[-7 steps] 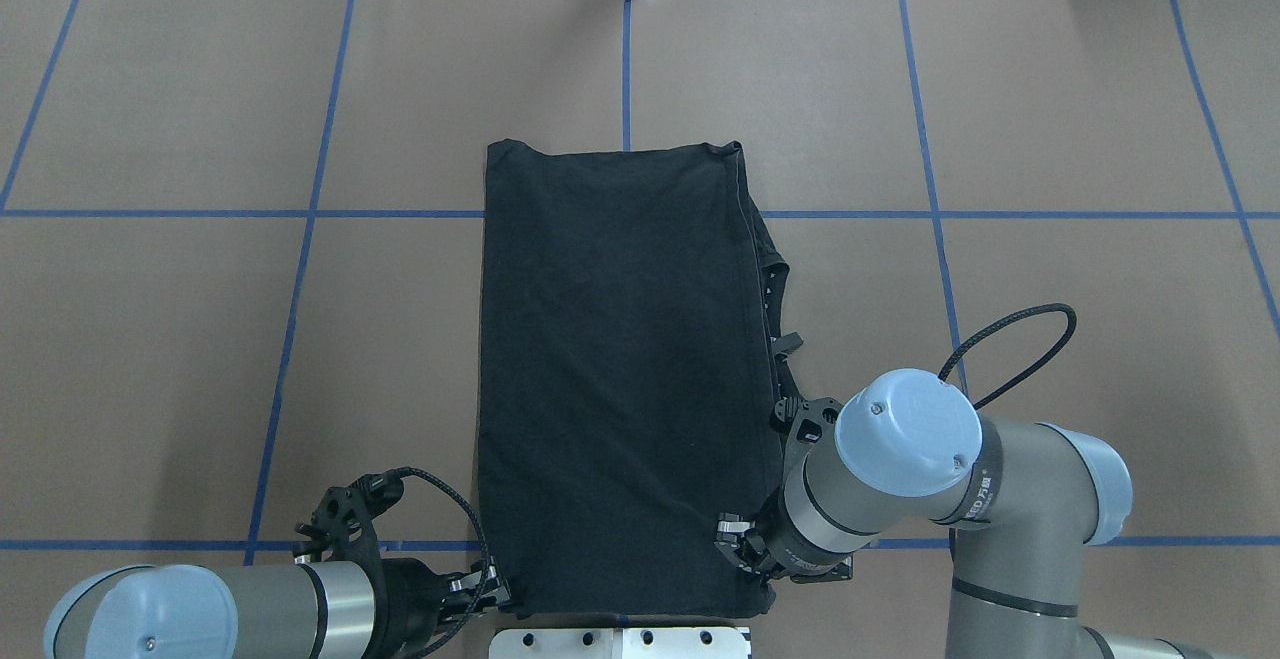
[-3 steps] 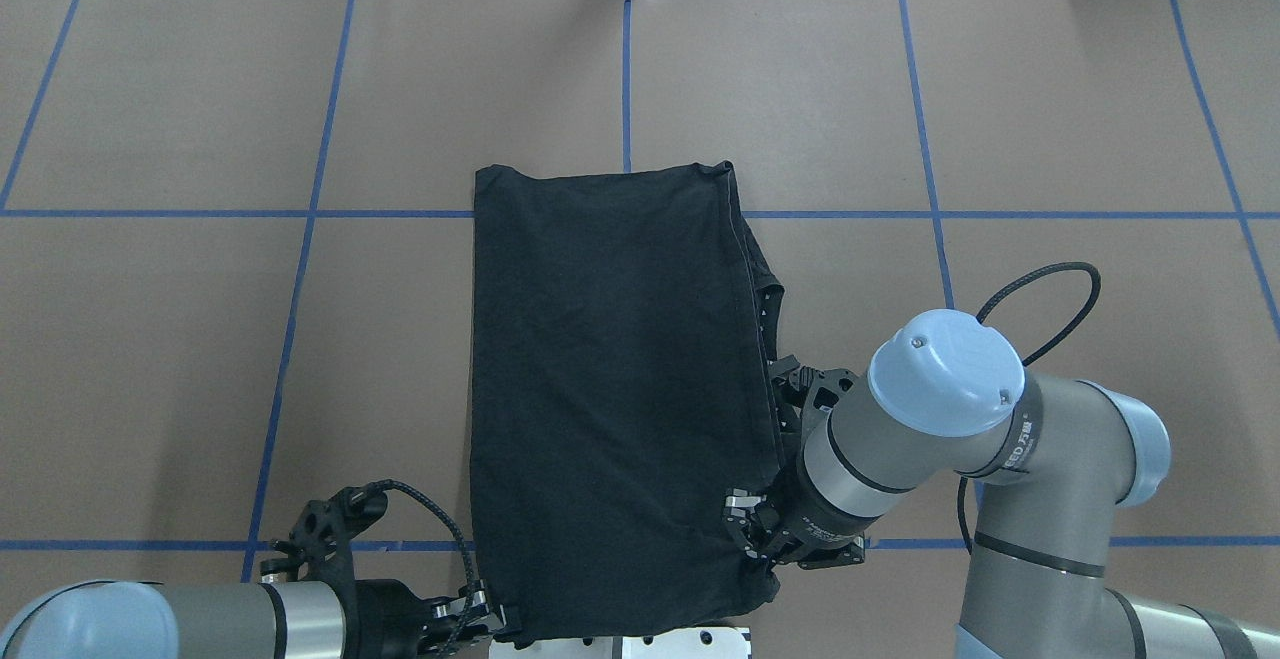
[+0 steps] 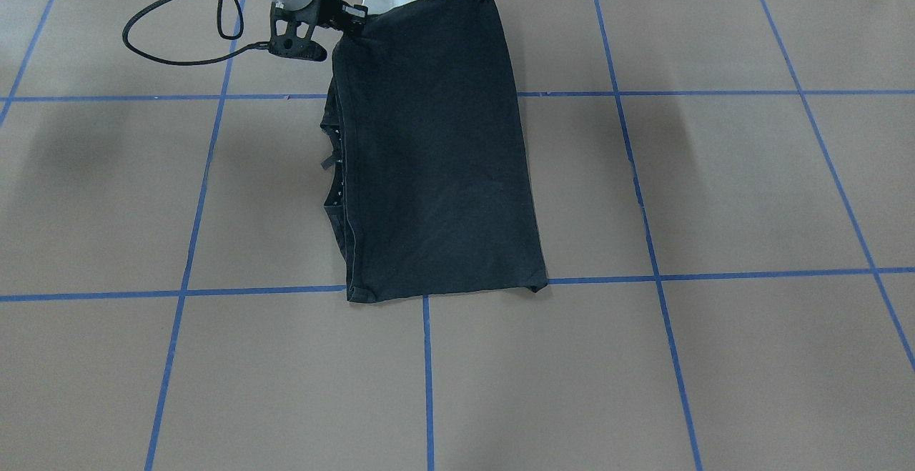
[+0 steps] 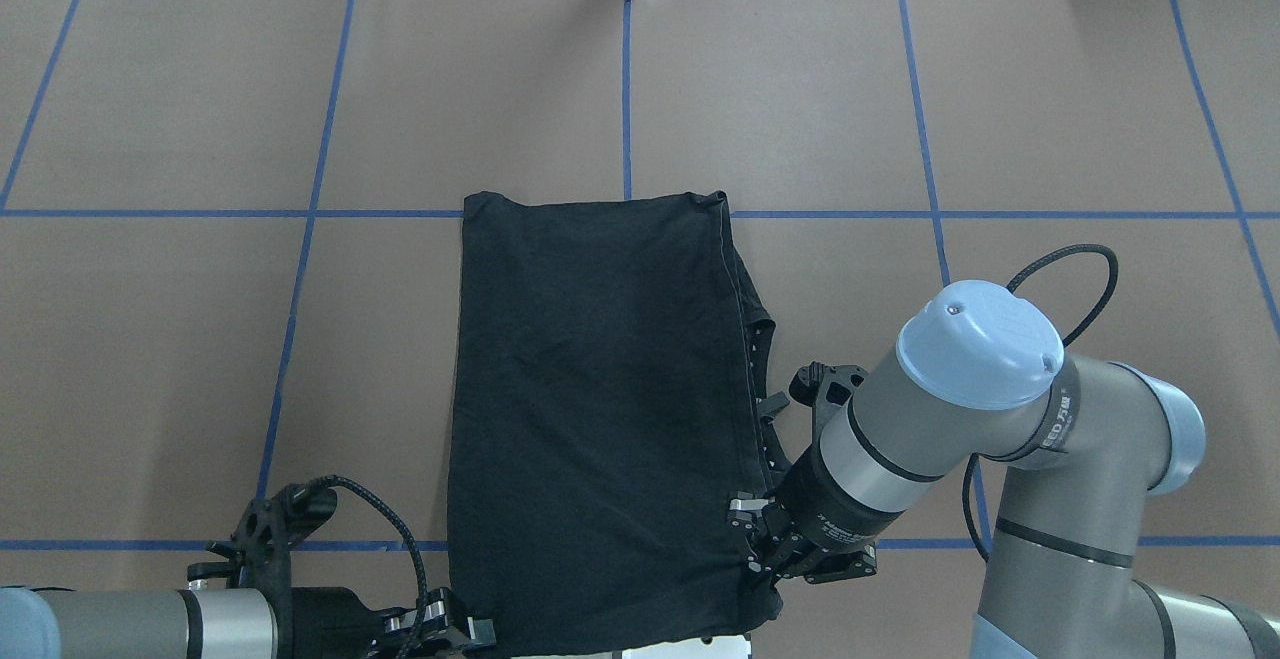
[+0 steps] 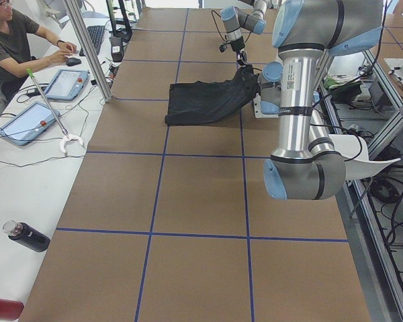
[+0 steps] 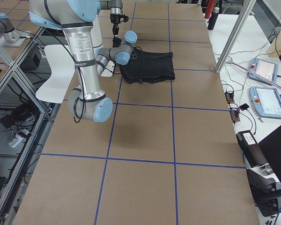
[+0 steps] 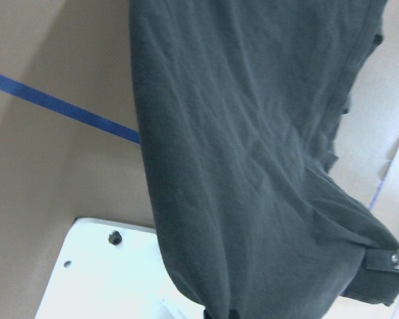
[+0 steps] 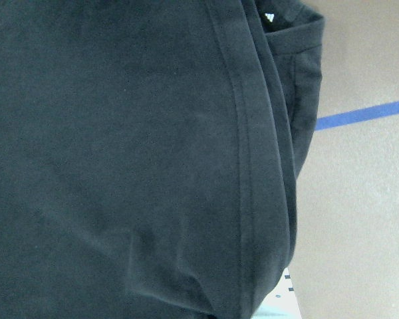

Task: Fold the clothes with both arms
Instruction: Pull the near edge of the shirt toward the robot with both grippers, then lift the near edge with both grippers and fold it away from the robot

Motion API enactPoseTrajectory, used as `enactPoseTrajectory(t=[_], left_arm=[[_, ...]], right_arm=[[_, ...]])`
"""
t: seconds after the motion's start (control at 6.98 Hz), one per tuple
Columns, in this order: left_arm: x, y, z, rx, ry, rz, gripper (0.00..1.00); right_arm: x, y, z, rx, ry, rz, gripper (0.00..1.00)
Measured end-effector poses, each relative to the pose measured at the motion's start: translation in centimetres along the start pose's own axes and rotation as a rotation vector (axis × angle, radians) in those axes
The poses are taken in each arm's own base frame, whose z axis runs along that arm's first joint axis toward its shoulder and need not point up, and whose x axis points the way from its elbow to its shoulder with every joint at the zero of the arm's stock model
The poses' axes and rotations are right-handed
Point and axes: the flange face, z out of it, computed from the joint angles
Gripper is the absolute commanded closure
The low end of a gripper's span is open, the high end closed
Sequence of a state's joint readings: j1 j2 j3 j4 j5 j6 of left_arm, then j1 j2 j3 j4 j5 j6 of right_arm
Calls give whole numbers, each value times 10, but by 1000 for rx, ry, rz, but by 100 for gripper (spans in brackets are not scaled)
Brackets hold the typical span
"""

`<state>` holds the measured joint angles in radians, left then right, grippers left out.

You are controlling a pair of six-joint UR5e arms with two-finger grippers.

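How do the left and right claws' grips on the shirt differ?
The left claw pinches the T-shirt at its near-left corner; the right claw, at its near-right. The left claw sits closer to the robot than the right claw. The left arm lies along the table edge; the right arm slants in. Both are shut on it.

The shirt has been dragged toward the robot. Its far edge, earlier well past the blue line, now barely crosses it, and its near edge hides more of the white base. The left gripper has risen. The right arm has risen too.
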<state>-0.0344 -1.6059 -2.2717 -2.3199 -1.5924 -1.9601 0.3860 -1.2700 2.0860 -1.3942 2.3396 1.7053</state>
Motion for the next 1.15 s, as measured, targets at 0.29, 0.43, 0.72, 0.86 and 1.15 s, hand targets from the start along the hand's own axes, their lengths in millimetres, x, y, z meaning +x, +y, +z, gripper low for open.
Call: enactPoseTrajectory(t=[0.29, 0.43, 0.72, 0.86, 1.15], left_arm=[[14, 15, -19, -63, 20, 1, 100], [18, 22, -25, -90, 24, 1, 100], [22, 23, -29, -97, 23, 1, 100], [24, 17, -31, -83, 24, 1, 100], [33, -13, -43, -38, 30, 4, 100]], right_arm=[[-2, 16, -15, -64, -16, 32, 100], [-2, 23, -20, -94, -20, 37, 100], [-3, 21, -25, -106, -23, 53, 100], [-5, 12, -30, -88, -30, 66, 100], [-11, -12, -54, -19, -71, 80, 100]])
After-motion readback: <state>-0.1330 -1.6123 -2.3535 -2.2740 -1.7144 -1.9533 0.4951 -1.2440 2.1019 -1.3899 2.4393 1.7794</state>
